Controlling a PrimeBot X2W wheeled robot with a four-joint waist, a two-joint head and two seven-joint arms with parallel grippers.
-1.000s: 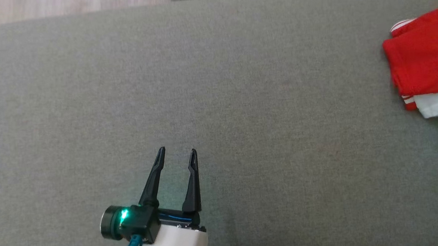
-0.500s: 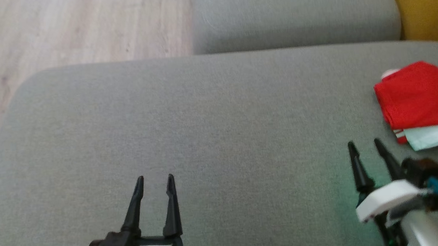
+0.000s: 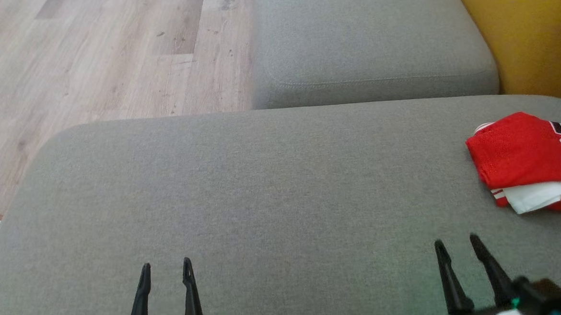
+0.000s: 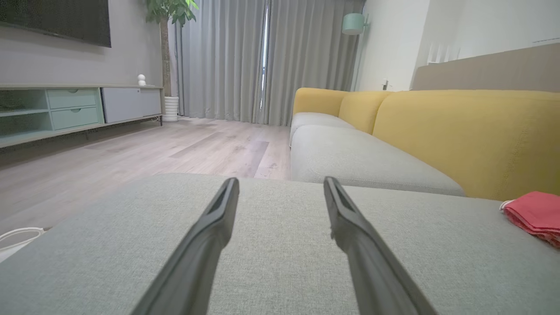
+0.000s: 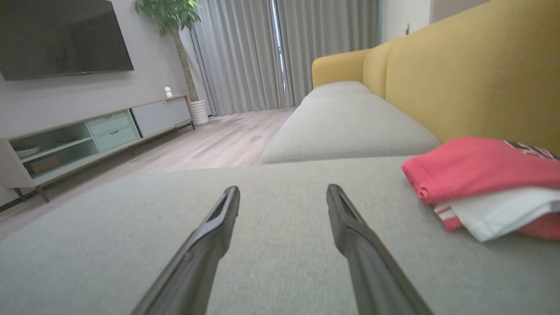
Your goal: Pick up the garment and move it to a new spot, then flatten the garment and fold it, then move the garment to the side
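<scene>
Head view tilted up; folded garment (image 3: 525, 161) unmoved on cushion (image 3: 263, 187).

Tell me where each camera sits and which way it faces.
Head: high, looking down on the cushion; left pincer and right pincer tips at the bottom.
Left wrist: low over the cushion, facing the curtains; own fingers.
Right wrist: same heading, nearer the garment; own fingers.
Shared: all show the garment.
</scene>
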